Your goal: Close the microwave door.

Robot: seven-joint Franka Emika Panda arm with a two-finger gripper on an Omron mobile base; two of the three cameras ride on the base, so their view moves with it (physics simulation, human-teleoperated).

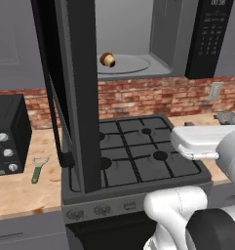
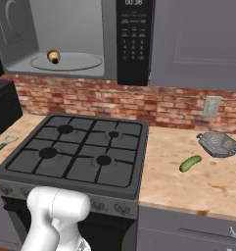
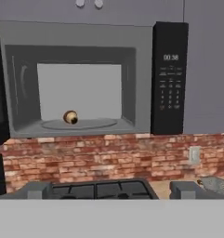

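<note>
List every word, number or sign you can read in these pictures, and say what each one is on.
"00:38": pale digits on the clock display at the top of the microwave's black keypad panel, legible in the hand view and the right base view.
Keypad button markings below the display: too small and blurred to read.
Toaster oven knobs: no readable markings.
Stove front knobs: no readable markings.
Nothing else carries text.

A: From where does the left base view look?
B: From behind, left of the stove (image 1: 138, 151), close to the open door (image 1: 77, 93).
A: And the right?
B: From behind on the right, facing the stove (image 2: 80, 152) and microwave (image 2: 65, 39).
A: The hand view?
B: Level, closer in, facing the microwave (image 3: 76, 79) straight on. All three share it.
</note>
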